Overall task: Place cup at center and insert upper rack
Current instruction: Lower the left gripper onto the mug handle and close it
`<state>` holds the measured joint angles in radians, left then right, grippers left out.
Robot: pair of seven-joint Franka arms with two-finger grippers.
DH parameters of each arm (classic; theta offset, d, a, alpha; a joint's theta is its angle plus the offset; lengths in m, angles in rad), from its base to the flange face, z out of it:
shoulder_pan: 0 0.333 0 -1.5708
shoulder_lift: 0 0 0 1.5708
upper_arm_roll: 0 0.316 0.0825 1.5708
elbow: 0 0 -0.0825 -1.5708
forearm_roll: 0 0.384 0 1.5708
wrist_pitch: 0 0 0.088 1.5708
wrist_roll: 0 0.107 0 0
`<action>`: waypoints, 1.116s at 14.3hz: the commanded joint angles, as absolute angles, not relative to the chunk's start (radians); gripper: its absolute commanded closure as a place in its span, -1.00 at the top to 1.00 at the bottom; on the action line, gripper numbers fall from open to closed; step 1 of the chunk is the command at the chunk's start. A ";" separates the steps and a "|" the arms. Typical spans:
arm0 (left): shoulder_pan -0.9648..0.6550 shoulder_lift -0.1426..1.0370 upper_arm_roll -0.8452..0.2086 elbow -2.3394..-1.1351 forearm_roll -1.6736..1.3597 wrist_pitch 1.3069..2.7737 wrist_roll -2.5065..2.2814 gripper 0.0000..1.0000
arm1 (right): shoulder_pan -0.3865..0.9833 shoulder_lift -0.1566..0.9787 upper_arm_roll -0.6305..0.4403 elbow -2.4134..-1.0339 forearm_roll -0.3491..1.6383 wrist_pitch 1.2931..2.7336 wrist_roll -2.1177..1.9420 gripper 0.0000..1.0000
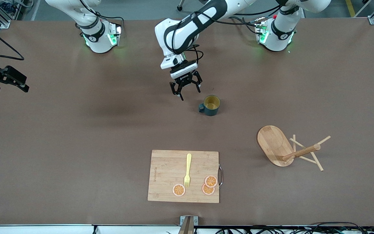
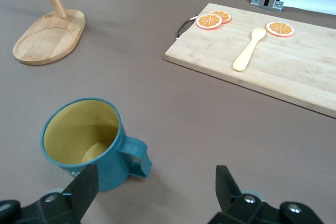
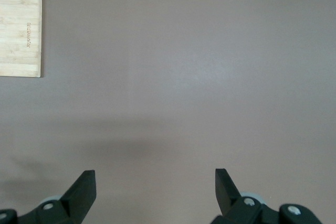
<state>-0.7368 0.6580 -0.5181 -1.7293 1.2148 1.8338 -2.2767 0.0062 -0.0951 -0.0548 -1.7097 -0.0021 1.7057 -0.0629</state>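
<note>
The cup (image 1: pixel 211 105) stands upright on the table (image 1: pixel 76 136) near its middle, handle turned toward the right arm's end, with nothing holding it. The left pincer (image 1: pixel 187 87) hangs just beside it, spread wide and empty; in the left wrist view the cup (image 2: pixel 86 142) sits off to one side of the fingers (image 2: pixel 84 190) rather than between them. The right pincer (image 1: pixel 6 81) waits over the table's edge at the right arm's end, also spread and empty. The rack (image 1: pixel 287 149) stands upright toward the left arm's end, nearer the camera than the cup, its oval base flat on the table and its post and pegs rising above it. A board (image 1: pixel 183 176) with a fork (image 1: pixel 187 170) and orange slices (image 1: pixel 208 185) lies nearest the camera. The step in hand looks like taking the cup. To do it well, the left pincer should shift sideways until one finger is inside the rim and one outside, or both straddle the wall away from the handle, then descend straight and close gently so the cup does not tip or skid.
</note>
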 commanded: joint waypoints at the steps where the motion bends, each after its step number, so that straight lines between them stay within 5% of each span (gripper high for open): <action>1: -0.761 0.676 -0.512 -1.715 1.239 1.813 -2.319 0.97 | 0.018 -0.094 -0.057 -1.689 -0.017 1.701 -0.066 1.00; 16: -1.020 0.811 -0.261 -1.643 1.239 1.790 -2.375 0.97 | -0.015 -0.063 -0.068 -1.667 -0.142 1.510 -0.055 1.00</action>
<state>-0.9787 0.7778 -0.3022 -1.6869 1.2189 1.8074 -2.3706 0.0005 -0.0764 -0.0757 -1.6843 -0.0609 1.5389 -0.0629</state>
